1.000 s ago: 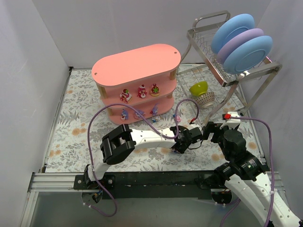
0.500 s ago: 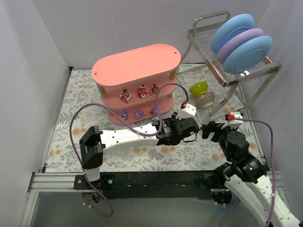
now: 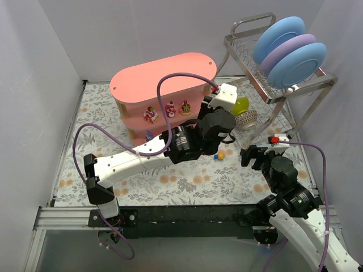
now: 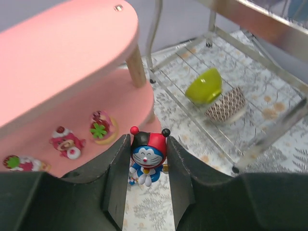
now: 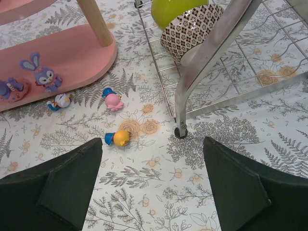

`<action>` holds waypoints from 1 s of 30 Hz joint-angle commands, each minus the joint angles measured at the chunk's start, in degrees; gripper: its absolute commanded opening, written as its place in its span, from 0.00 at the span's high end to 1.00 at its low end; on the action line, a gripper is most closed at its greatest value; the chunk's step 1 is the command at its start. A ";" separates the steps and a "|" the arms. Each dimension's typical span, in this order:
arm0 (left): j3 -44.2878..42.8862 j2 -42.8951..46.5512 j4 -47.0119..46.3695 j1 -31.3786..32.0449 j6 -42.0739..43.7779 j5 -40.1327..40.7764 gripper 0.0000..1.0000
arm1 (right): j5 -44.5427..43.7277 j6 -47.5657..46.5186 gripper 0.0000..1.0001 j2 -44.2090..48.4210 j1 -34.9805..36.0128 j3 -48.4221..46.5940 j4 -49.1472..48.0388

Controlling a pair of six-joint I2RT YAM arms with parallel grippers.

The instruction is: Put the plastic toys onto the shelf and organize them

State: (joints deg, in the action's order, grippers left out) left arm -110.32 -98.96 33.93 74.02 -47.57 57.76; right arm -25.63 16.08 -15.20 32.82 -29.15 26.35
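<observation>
The left claw (image 4: pixel 147 144), clenched on the upright red-hatted blue toy (image 4: pixel 147 156), hovers with the middle board (image 4: pixel 120 103) of the shelf (image 4: pixel 62 43) at 10 o'clock.

The shelf (image 3: pixel 161 79) stands at the back of the table (image 3: pixel 79 107), left of centre. The dish rack (image 3: pixel 244 51) stands to its right. Plates (image 3: pixel 289 51) stand on edge in the rack's upper tier, and two bowls (image 4: pixel 204 85) lie touching on its lower grid. A row of toys (image 4: pixel 102 129) sits on the shelf's middle board; further toys (image 5: pixel 41 73) sit on the bottom board. Three loose toys (image 5: pixel 112 99) lie on the table between the shelf's right end and the rack's front leg. The left gripper (image 4: pixel 147 142) hangs just before that end — one toy (image 4: pixel 148 156) between its fingers. The right gripper (image 5: pixel 151 144) is nearer, right of the loose toys.
</observation>
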 commanded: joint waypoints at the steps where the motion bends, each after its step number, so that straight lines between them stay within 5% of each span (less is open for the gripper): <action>1: -1.91 3.77 -11.24 -2.38 13.97 6.23 1.00 | 1.63 -0.96 0.07 -0.44 0.32 -0.03 -3.58; 10: -1.49 8.68 -20.39 -10.20 20.68 6.06 1.00 | 3.39 -1.75 0.07 -0.44 0.32 0.14 -4.29; 22: 15.48 25.82 -21.45 -23.12 9.43 -1.33 1.00 | 7.78 -2.89 0.07 -1.94 0.32 0.49 -5.43; 30: 22.25 29.61 -20.48 -29.71 3.54 -4.41 1.00 | 8.84 -2.98 0.08 -2.03 0.32 0.67 -5.61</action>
State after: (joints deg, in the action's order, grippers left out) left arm -91.29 -70.52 12.93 46.68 -40.21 55.83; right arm -17.78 13.89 -16.99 32.82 -28.40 23.66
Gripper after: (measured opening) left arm 0.325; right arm 0.926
